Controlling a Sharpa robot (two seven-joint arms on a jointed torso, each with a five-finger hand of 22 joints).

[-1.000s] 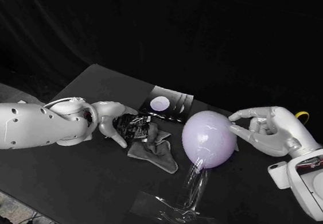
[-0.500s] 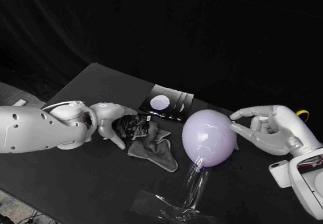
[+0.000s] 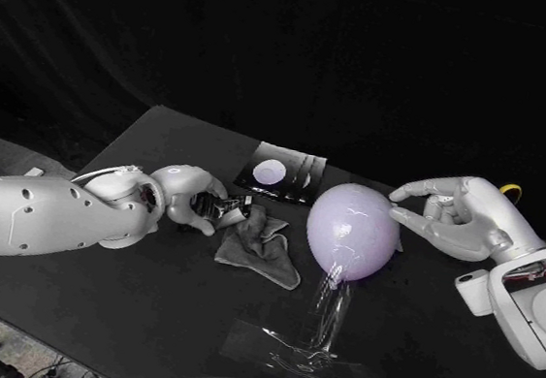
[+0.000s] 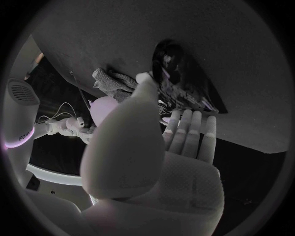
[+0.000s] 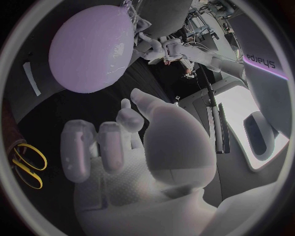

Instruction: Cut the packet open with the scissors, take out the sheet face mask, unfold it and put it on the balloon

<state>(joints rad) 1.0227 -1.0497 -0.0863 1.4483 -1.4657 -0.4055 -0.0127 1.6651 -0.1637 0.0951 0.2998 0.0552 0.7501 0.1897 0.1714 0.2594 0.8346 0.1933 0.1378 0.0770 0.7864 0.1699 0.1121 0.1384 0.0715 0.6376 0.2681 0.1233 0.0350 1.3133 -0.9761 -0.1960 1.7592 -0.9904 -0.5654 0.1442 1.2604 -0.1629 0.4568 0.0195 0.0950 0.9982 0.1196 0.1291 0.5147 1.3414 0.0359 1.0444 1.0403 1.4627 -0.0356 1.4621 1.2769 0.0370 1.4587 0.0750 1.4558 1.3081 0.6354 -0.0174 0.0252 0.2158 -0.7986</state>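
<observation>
Checking head view, big to small. Desk (image 3: 128, 293): black. Balloon (image 3: 354, 232): pale lilac, on a clear stand (image 3: 329, 307), mid-desk. Right hand (image 3: 453, 219): at the balloon's 3 o'clock, fingers loosely bent and apart, nothing in them, tips just beside the skin; touching or not, I cannot tell. Left hand (image 3: 194, 197): at the balloon's 9 o'clock, fingertips on a dark crumpled piece (image 3: 230, 209); gripped or only touched, I cannot tell. Cloth: on the desk between left hand and balloon, at 4 o'clock from the left hand. It is grey, bunched, not unfolded, long axis roughly 11 to 5 o'clock. Left hand is nearer. Packet (image 3: 282, 173): flat, at the cloth's 12 o'clock. Scissors (image 3: 510, 192): yellow handles past the right hand, at its 1 o'clock.
</observation>
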